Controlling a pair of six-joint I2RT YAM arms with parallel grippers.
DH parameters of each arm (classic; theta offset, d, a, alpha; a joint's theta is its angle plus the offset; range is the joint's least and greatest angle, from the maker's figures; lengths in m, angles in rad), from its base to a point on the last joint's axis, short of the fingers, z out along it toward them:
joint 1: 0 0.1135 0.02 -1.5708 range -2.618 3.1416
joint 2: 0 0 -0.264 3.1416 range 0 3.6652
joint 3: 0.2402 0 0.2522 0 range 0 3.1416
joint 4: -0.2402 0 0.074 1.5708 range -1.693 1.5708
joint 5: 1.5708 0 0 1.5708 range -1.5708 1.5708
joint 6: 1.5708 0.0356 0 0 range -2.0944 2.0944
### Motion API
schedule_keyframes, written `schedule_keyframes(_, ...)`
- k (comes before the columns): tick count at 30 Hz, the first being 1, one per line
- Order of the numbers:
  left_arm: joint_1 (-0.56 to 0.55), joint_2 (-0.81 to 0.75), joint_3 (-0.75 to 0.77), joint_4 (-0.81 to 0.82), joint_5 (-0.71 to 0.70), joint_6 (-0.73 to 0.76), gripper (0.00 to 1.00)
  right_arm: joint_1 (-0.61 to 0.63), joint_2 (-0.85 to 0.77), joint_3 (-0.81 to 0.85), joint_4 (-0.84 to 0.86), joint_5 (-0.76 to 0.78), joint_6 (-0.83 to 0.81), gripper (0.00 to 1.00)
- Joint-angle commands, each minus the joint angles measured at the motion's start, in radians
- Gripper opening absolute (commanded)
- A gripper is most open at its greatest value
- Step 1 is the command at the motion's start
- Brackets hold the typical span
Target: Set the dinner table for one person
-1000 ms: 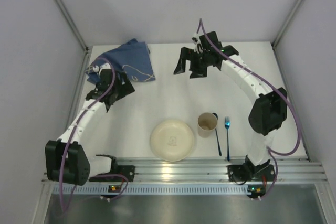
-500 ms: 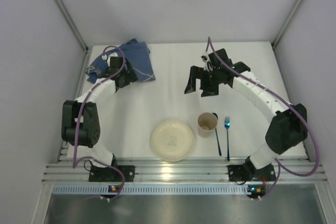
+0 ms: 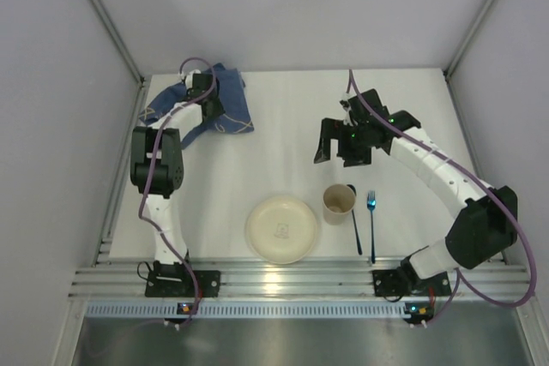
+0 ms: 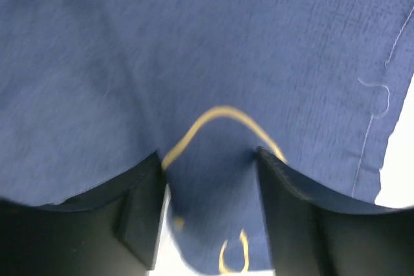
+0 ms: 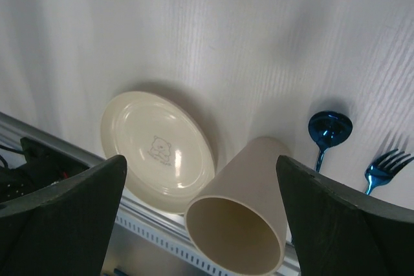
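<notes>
Broadly, the dinner table (image 3: 283, 126) fills the middle of the top view, a matte white top running from the aluminium rail (image 3: 300, 276) at the near edge back to the grey walls. Near that rail, about midway across, a cream plate (image 3: 282, 229) lies flat, with a small bear drawing at its centre. Just to its right stands a cream cup (image 3: 338, 203), upright with its mouth open to the top. A blue spoon (image 3: 354, 222) lies just right of the cup with its bowl at the far end. A blue fork (image 3: 371, 216) lies parallel beside it, tines pointing away from the bases.

At the far left corner a dark blue cloth (image 3: 230, 107) lies rumpled on the white surface, marked with thin pale lines. The left gripper (image 4: 208, 156) is down over this cloth with its fingers apart; blue fabric and a yellow line show in the gap between them. The right gripper (image 3: 340, 148) hangs above the table beyond the cup, its fingers spread wide and holding nothing.
</notes>
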Motion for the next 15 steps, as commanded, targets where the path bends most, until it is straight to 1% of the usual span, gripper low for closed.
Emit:
schedule_keyframes(1, 0.007, 0.060, 0.102, -0.002, -0.007, 0.018, 0.59, 0.011, -0.022, 0.003, -0.027, 0.029, -0.012, 1.00)
schedule_keyframes(2, 0.009, 0.078, 0.110, -0.008, -0.003, 0.015, 0.53, 0.011, -0.014, 0.007, -0.030, 0.032, -0.013, 1.00)
schedule_keyframes(3, 0.009, 0.086, 0.122, -0.010, 0.003, 0.009, 0.34, 0.011, -0.011, 0.014, -0.039, 0.035, -0.016, 1.00)
schedule_keyframes(6, 0.004, 0.078, 0.140, -0.028, 0.034, -0.030, 0.00, 0.013, -0.005, 0.026, -0.047, 0.046, -0.026, 1.00)
schedule_keyframes(9, -0.037, 0.057, 0.182, -0.080, 0.023, -0.090, 0.00, 0.011, 0.004, 0.029, -0.039, 0.047, -0.032, 1.00)
schedule_keyframes(11, -0.104, 0.049, 0.217, -0.105, 0.002, -0.115, 0.00, 0.013, 0.021, 0.027, -0.031, 0.038, -0.035, 1.00)
schedule_keyframes(13, -0.155, 0.064, 0.304, -0.172, -0.009, -0.188, 0.00, 0.011, 0.032, 0.024, -0.013, 0.030, -0.035, 1.00)
schedule_keyframes(14, -0.202, 0.075, 0.338, -0.195, -0.003, -0.228, 0.00, 0.011, 0.040, 0.021, -0.007, 0.021, -0.033, 1.00)
schedule_keyframes(15, -0.224, 0.091, 0.410, -0.213, 0.040, -0.314, 0.00, 0.011, 0.050, 0.020, 0.005, 0.017, -0.035, 1.00)
